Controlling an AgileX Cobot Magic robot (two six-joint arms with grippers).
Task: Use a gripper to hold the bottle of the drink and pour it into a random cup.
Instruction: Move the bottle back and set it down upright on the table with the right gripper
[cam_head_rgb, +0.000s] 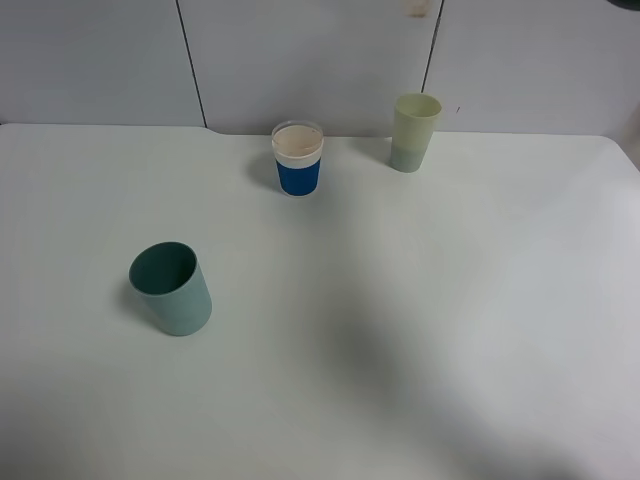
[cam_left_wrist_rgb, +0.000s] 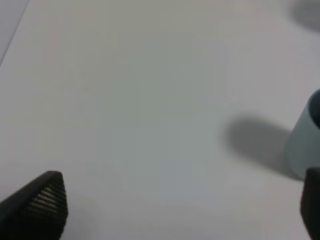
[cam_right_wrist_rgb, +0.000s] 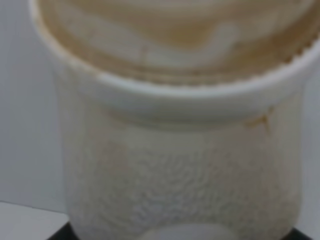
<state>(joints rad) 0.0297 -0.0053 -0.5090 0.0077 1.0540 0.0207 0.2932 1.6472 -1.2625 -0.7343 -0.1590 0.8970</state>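
The bottle (cam_right_wrist_rgb: 180, 165) fills the right wrist view, whitish and translucent, with a wide beige rim and brown marks inside the mouth; it is too close and blurred to show any label; the right pincer (cam_right_wrist_rgb: 182, 235) shows only as dark slivers on either side of the bottle's body, holding it between them; neither appears in the high view; the left pincer (cam_left_wrist_rgb: 180, 200) is spread wide above bare table (cam_left_wrist_rgb: 150, 100), holding nothing, its ribbed black fingers (cam_left_wrist_rgb: 47, 200) well apart; the teal cup (cam_left_wrist_rgb: 304, 145) stands near one of them, casting a soft shadow; seen from above, the teal cup (cam_head_rgb: 170, 288) stands at the front left of the table (cam_head_rgb: 450, 300); a blue cup (cam_head_rgb: 298, 160) with a white rim stands at the back middle; a pale green cup (cam_head_rgb: 415, 132) stands to its right, near the wall (cam_head_rgb: 300, 50)
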